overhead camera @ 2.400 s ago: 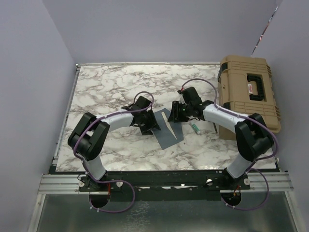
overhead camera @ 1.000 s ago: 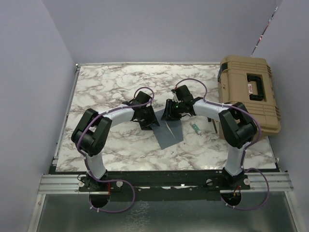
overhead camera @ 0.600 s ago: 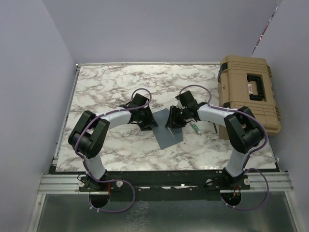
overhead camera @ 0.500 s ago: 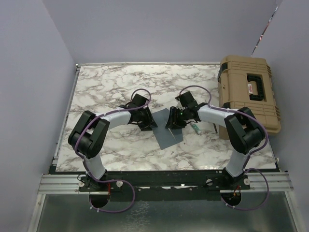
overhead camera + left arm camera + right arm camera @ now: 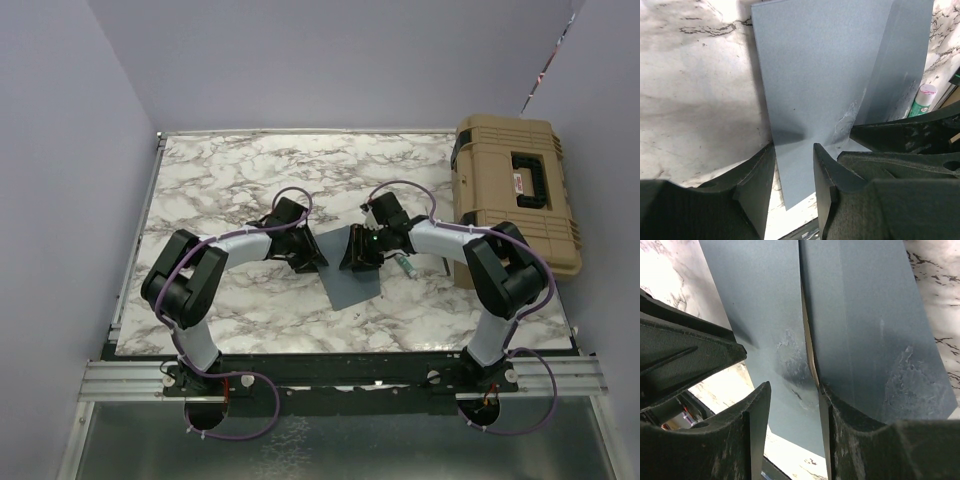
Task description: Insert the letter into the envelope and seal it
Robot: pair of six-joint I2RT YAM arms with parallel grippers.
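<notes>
The slate-blue envelope (image 5: 350, 280) lies flat on the marble table, between my two grippers. Its flap (image 5: 870, 315) is folded down over the body, with a crease running up the middle of the right wrist view. A thin tan sliver of the letter (image 5: 808, 342) shows along that seam; the rest of it is hidden inside. My left gripper (image 5: 308, 258) (image 5: 793, 147) is down low, part open, at the envelope's left edge. The right gripper (image 5: 358, 262) (image 5: 794, 387) is open too, low over the envelope, with one finger (image 5: 840, 412) on the flap's edge.
A tan hard case (image 5: 515, 195) stands at the table's right side. A small green-and-white glue stick (image 5: 403, 265) (image 5: 925, 95) lies just right of the envelope. The two wrists are very close together over the envelope.
The raised flap now lies down on the envelope. My right gripper has come nearer and lower over it. The left jaws have narrowed a little.
</notes>
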